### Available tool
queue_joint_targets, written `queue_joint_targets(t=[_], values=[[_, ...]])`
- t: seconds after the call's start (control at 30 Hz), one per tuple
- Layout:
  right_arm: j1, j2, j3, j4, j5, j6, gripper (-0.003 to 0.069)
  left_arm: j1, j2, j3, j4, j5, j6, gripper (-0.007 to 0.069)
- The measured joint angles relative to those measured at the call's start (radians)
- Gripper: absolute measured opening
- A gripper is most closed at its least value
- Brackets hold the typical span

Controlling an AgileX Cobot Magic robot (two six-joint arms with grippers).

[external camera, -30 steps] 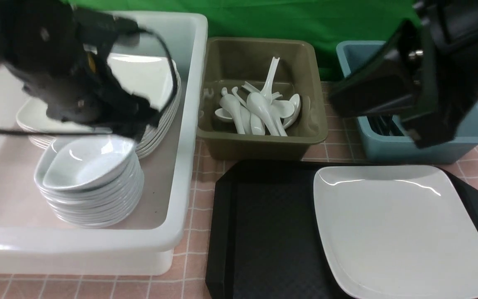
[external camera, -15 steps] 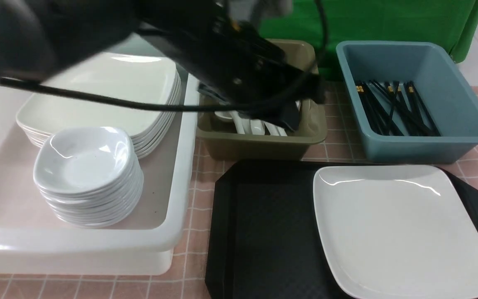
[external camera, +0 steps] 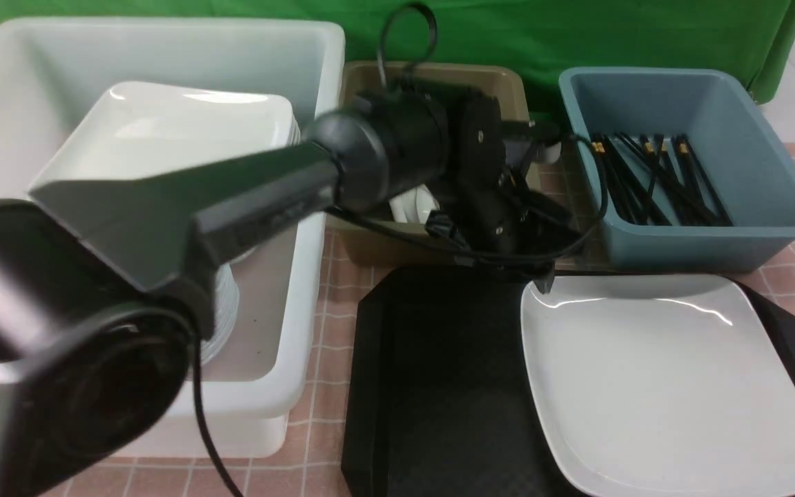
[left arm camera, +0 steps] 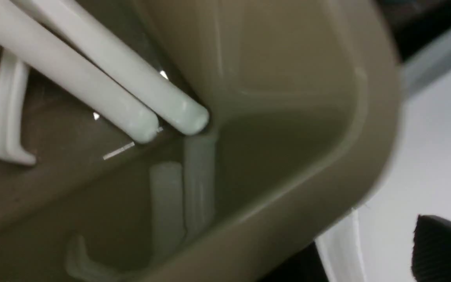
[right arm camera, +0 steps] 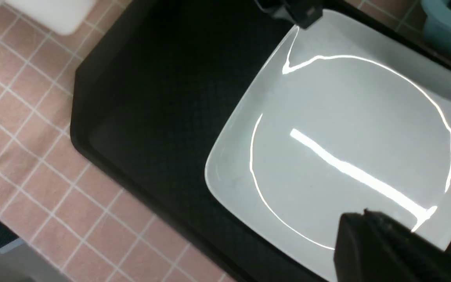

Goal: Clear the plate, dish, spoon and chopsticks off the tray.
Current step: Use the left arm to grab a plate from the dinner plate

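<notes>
The large off-white plate (external camera: 666, 379) lies on the right half of the black tray (external camera: 439, 386) and is the only thing on it. My left gripper (external camera: 542, 279) hangs at the plate's far left corner, by the olive bin, and looks open. One of its fingers (left arm camera: 441, 246) shows over the plate (left arm camera: 437, 156). In the right wrist view the left gripper's tip (right arm camera: 300, 13) is at that corner. My right gripper (right arm camera: 366, 221) is shut and empty above the plate's near right part (right arm camera: 347, 129). Black chopsticks (external camera: 653, 179) lie in the blue bin. Spoon handles (left arm camera: 104, 86) lie in the olive bin.
The olive bin (external camera: 501, 83) and the blue bin (external camera: 749, 235) stand just behind the tray. A white tub (external camera: 301, 228) at the left holds stacked plates (external camera: 190, 131) and small dishes, mostly hidden by my left arm. Pink checked tablecloth (external camera: 328, 324) lies between the tub and the tray.
My left arm swung right from the white tub, past the olive bin, down to the plate's far left corner. My right arm pulled back from the blue bin to the right edge.
</notes>
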Motion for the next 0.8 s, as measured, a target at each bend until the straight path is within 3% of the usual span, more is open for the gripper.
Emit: queue_joint_targets(t=[0.2,0.43,0.63,0.73,0.8], values=[[0.0,-0.025,0.001,0.007,-0.003,-0.02,0.003,-0.008,0.055,0.0,-0.012,-0.048,0.003,0.0531],[0.0,-0.042,0.002,0.007,-0.007,-0.026,0.003,-0.01,0.084,-0.002,-0.077,-0.121,0.047,0.0506],[0.0,-0.044,0.002,0.007,-0.016,-0.028,0.003,-0.015,0.098,-0.011,-0.103,-0.147,0.053,0.0412],[0.0,-0.045,0.002,0.007,-0.017,-0.035,0.003,-0.024,0.101,-0.011,-0.082,-0.139,0.059,0.0242],[0.0,-0.046,0.002,0.007,-0.017,-0.038,0.003,-0.021,0.101,-0.012,-0.104,-0.121,0.05,0.0174]])
